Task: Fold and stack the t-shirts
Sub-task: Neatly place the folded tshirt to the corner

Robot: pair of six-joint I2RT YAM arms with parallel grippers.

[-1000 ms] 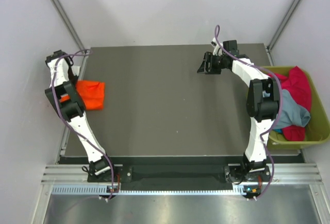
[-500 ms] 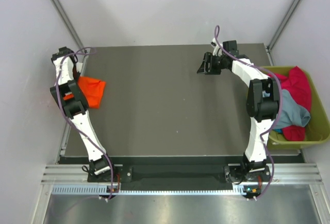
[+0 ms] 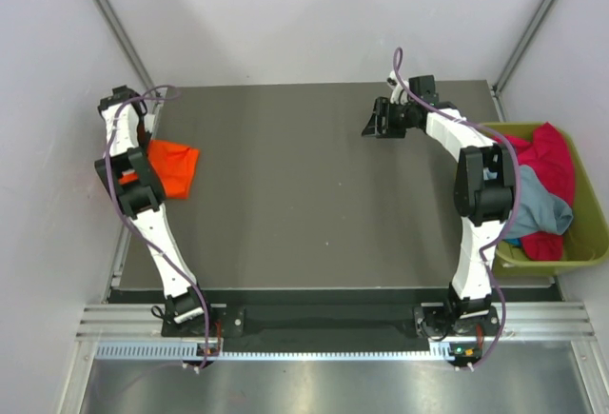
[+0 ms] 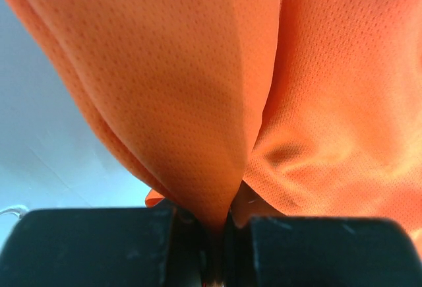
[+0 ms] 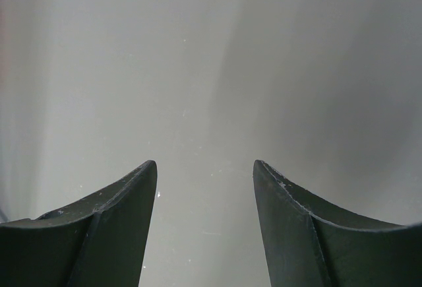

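The bright orange t-shirt (image 3: 174,168) lies bunched at the table's left edge. My left gripper (image 3: 141,138) is shut on it. In the left wrist view a fold of orange cloth (image 4: 198,89) runs down into the closed left gripper (image 4: 214,220). My right gripper (image 3: 373,121) hovers over the far right part of the table. In its own view the right gripper (image 5: 204,168) is open, with only bare table between its fingers (image 5: 125,201). A magenta-red t-shirt (image 3: 552,159) and a grey-blue t-shirt (image 3: 542,207) lie heaped in the bin.
The olive-green bin (image 3: 592,243) stands off the table's right edge, beside the right arm. The dark grey table (image 3: 285,205) spreads between the two arms. White walls and slanted metal posts close in the back and sides.
My left arm has swung a little to the right, dragging the orange t-shirt slightly rightward with it. The right arm has stayed put.
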